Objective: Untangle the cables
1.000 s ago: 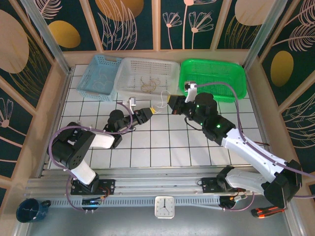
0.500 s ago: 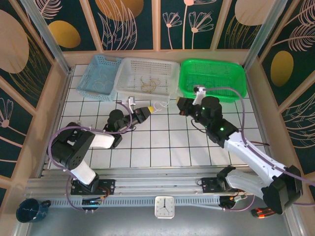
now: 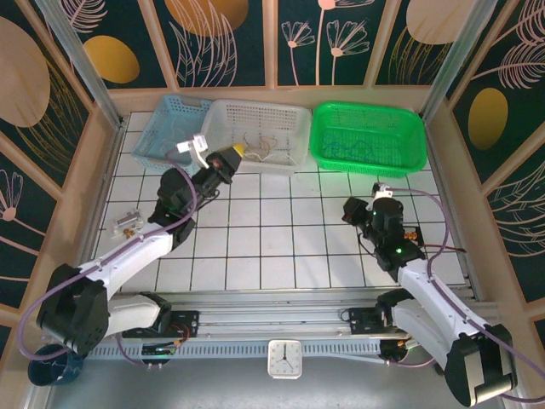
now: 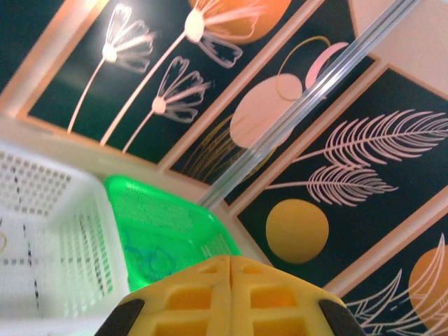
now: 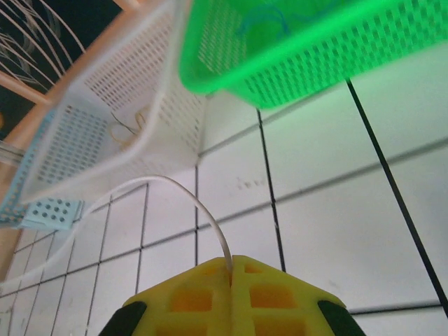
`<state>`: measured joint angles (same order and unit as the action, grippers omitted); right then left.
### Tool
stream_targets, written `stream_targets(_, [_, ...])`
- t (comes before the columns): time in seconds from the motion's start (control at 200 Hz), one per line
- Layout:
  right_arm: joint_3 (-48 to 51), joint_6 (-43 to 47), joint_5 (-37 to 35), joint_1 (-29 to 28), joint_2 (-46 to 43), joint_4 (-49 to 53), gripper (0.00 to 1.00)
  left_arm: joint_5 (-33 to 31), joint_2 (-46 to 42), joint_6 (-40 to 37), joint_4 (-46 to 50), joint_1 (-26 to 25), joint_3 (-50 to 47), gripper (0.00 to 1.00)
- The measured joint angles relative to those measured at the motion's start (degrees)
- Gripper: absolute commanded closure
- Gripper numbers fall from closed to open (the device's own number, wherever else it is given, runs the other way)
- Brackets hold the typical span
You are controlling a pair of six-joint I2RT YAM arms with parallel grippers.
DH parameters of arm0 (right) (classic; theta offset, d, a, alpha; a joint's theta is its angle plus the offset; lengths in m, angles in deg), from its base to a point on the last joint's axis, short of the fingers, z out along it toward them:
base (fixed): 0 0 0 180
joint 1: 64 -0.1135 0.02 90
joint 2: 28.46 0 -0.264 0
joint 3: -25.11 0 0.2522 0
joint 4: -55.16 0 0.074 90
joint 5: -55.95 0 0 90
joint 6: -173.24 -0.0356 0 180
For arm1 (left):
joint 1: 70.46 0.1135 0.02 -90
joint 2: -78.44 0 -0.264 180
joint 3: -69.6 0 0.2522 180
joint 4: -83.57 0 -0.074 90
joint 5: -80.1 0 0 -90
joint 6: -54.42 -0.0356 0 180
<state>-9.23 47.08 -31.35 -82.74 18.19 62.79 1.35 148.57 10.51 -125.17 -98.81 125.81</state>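
Observation:
My right gripper [image 5: 232, 260] is shut on a thin white cable [image 5: 175, 192], which arcs up out of the jaws and runs off left over the tiles. In the top view the right gripper [image 3: 351, 209] hovers low over the right middle of the table. My left gripper [image 4: 229, 259] is shut on a thin white cable. From above, the left gripper [image 3: 237, 152] is raised at the front edge of the white basket [image 3: 255, 115]. Yellowish cables [image 3: 255, 146] lie in that basket. A blue cable [image 4: 143, 255] lies in the green basket [image 3: 368, 136].
A light blue basket [image 3: 174, 128] stands left of the white one, along the back wall. A small clear object [image 3: 128, 221] lies on the tiles at the left. Wooden walls close in the table on three sides. A clock [image 3: 283, 358] sits at the near rail.
The left arm swung up from mid-table to the white basket's front edge and its jaws closed. The right arm drew back from the green basket to the right middle.

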Motion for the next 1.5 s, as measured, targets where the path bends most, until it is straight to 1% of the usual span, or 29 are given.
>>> stream_targets(0.15, [4.52, -2.84, 1.29, -1.01, 0.26, -2.56, 1.00, 0.15, 0.96, -2.75, 6.19, 0.61, 9.97, 1.00])
stream_targets(0.39, [6.82, -5.90, 0.33, -7.96, 1.79, -6.69, 1.00, 0.79, 5.33, -6.32, 12.68, 0.61, 25.20, 1.00])
stream_targets(0.535, [8.17, -7.65, -0.33, -11.76, 4.85, -10.34, 1.00, 1.95, 8.11, -8.11, 16.72, 0.61, 33.88, 1.00])
stream_targets(0.636, [8.41, -8.22, -0.76, -13.81, 7.15, -12.61, 1.00, 2.56, 9.25, -9.05, 18.75, 0.61, 38.21, 1.00])
stream_targets(0.811, [7.63, -8.33, -0.13, -15.39, 10.01, -15.37, 1.00, 3.26, 9.66, -9.49, 20.00, 0.61, 39.58, 1.00])
stream_targets(0.906, [5.95, -8.07, 1.31, -15.50, 11.74, -15.58, 1.00, 2.89, 9.22, -9.46, 19.47, 0.61, 36.89, 1.00])
stream_targets(1.011, [2.93, -7.17, 3.87, -15.56, 13.64, -15.54, 1.00, 1.01, 8.55, -9.97, 19.65, 0.61, 32.74, 1.00])
stream_targets(1.066, [1.14, -6.38, 5.22, -15.54, 14.29, -15.45, 0.89, -0.44, 8.57, -10.69, 20.81, 0.63, 31.91, 1.00])
stream_targets(1.156, [-1.90, -4.79, 6.91, -15.56, 14.67, -14.73, 0.68, -2.86, 8.50, -12.55, 22.47, 0.83, 32.06, 1.00])
stream_targets(1.246, [-4.83, -3.50, 7.98, -15.56, 14.64, -13.75, 0.53, -5.16, 8.46, -14.36, 23.04, 1.44, 32.70, 1.00])
stream_targets(1.306, [-6.32, -2.56, 8.37, -15.61, 14.58, -13.20, 0.47, -6.88, 8.33, -15.34, 23.30, 2.19, 33.03, 1.00])
stream_targets(1.501, [-7.89, -0.28, 8.98, -15.58, 13.14, -10.29, 0.36, -11.43, 7.96, -17.66, 23.47, 5.46, 34.29, 1.00])
